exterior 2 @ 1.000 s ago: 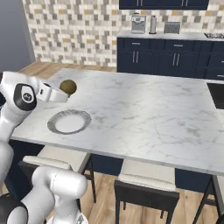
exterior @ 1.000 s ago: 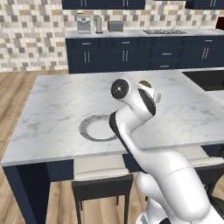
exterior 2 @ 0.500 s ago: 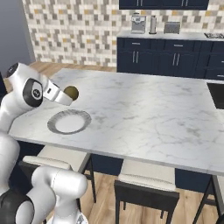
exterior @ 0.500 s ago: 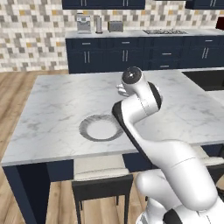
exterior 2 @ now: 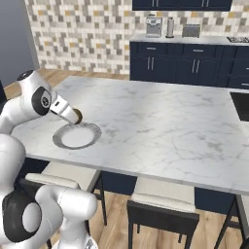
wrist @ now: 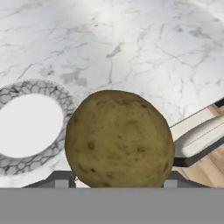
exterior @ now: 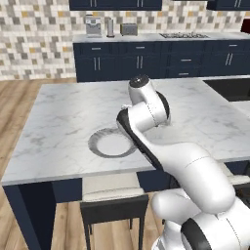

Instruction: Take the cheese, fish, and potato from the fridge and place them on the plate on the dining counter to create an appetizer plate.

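Right base view shows the dining counter (exterior 2: pixel 160 121) as a wide marble slab in front of the robot, with navy cabinets (exterior 2: pixel 194 63) along the tiled wall behind it, and this has not changed. What changed is the arm (exterior: pixel 146 112): one second ago its wrist was raised and the potato was above the far edge of the plate, and now the arm has bent down and forward, so the hand is lower, but still well above the counter. The plate (exterior 2: pixel 61 141) lies near the front left corner of the slab, and it carries no food yet. The gripper (exterior 2: pixel 77 116) is still in the air, off to the right of the plate. Its fingers are clamped on the potato (wrist: pixel 119 139), which the hand view shows big and brown between the two tips, with the plate (wrist: pixel 57 100) off to the left and not under it. My judgement is that the carrying part is not yet over: the potato is still held well above the level of the plate, and it seems to need a small shift toward the middle of the plate before the fingers let go. Cheese and fish would come after.
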You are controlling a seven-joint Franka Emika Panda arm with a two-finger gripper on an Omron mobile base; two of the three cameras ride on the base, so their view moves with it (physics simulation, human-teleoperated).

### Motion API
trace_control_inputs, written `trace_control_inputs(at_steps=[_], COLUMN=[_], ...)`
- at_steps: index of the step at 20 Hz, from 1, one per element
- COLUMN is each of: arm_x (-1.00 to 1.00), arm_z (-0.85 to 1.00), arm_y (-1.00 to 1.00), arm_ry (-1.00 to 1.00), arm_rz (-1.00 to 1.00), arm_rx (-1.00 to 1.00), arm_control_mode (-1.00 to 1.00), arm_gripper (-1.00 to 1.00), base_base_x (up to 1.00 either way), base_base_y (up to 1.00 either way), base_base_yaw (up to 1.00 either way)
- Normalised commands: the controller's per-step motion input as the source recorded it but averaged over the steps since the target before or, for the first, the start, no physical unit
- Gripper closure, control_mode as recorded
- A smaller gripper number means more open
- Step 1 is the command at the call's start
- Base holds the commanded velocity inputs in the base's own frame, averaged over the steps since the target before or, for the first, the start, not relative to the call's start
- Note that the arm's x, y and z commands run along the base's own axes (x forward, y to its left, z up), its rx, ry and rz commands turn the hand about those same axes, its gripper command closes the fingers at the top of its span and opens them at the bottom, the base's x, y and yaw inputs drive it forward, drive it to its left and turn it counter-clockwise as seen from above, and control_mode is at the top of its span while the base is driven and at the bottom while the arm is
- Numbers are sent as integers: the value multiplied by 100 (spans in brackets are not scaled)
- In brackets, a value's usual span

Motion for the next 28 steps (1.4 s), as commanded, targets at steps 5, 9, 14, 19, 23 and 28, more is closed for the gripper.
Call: trace_control_inputs(at_steps=[5,9,14,19,23,28], arm_x=[26,29,32,41,44,52], arm_z=[-38,-40,-48,-31,-42,-42], arm_y=[41,36,17,0,0,0], arm_ry=[21,19,9,0,0,0], arm_rz=[3,3,3,1,0,0], arm_rx=[0,0,0,0,0,0], arm_control_mode=[-100,-100,-100,-100,-100,-100], arm_gripper=[100,100,100,100,100,100], base_base_x=[0,0,0,0,0,0], base_base_y=[0,0,0,0,0,0], base_base_yaw=[0,0,0,0,0,0])
